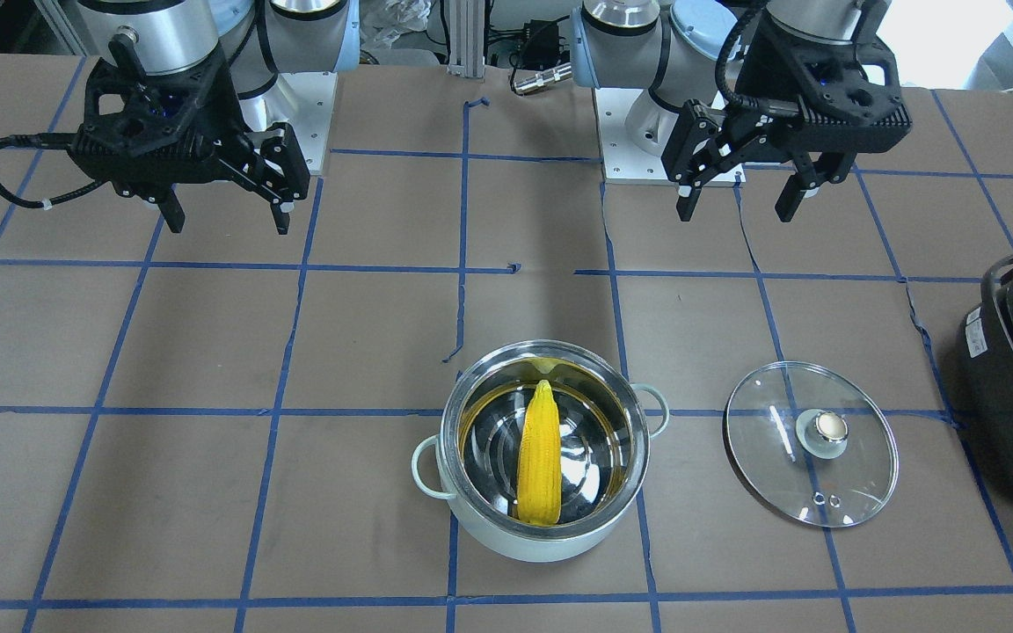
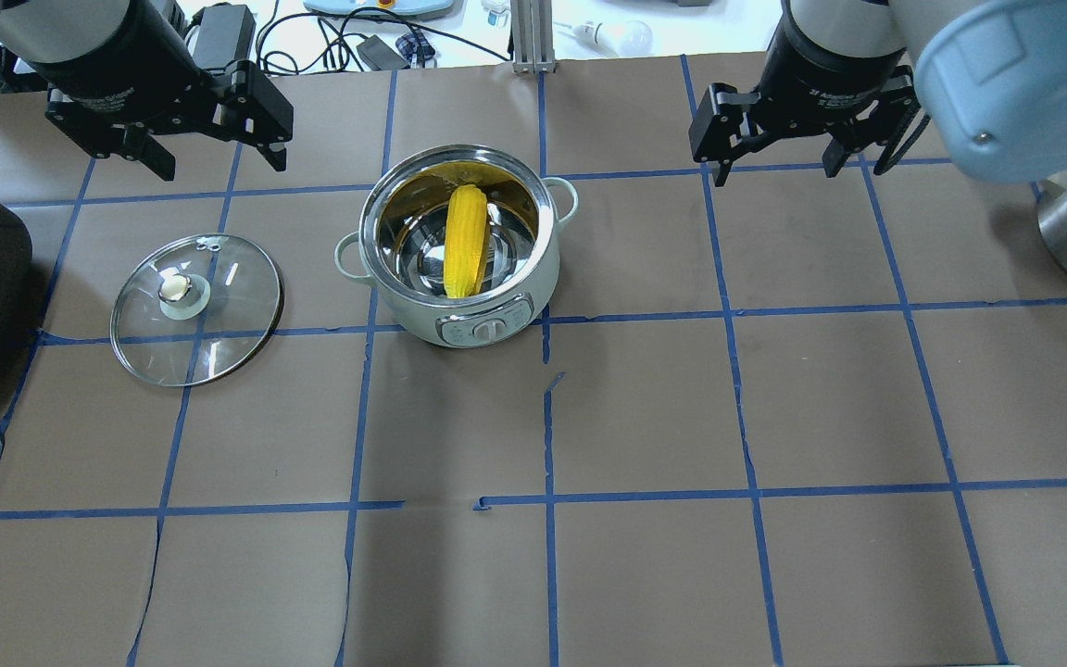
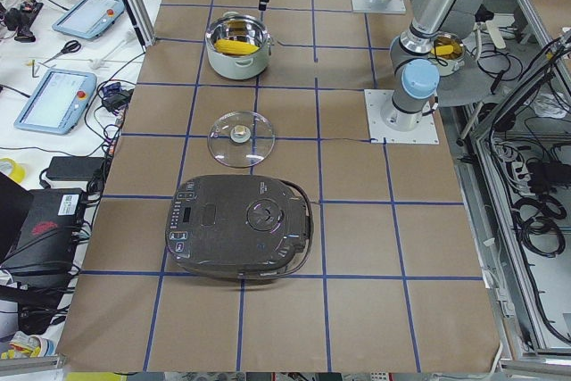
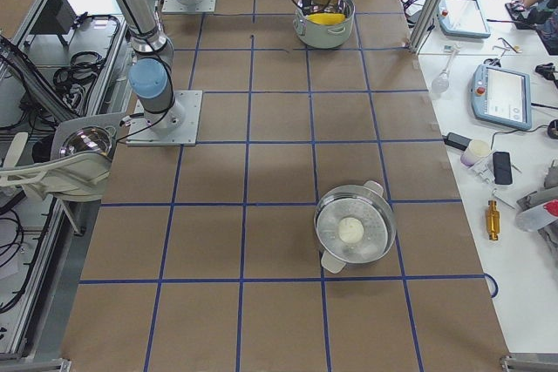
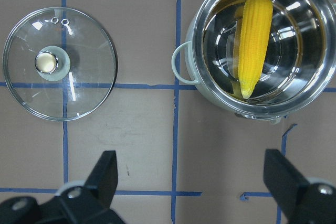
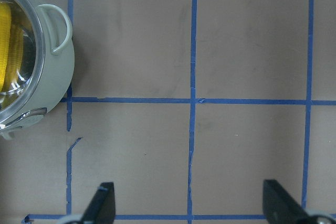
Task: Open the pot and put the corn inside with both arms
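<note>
Corn [image 1: 539, 457] lies inside the open pot [image 1: 515, 541], low centre of the front-facing view, tip pointing up-frame. The glass lid [image 1: 770, 422] sits flat on the table [image 1: 207, 352] to the pot's right, knob up. Left gripper [image 1: 738, 207], upper right, and right gripper [image 1: 227, 220], upper left, both hang spread wide, holding nothing.

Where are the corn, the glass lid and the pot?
corn [image 1: 538, 462]: front-facing view, middle of the cob.
lid [image 1: 826, 428]: front-facing view, its round knob.
pot [image 1: 515, 541]: front-facing view, its green outer wall.
</note>
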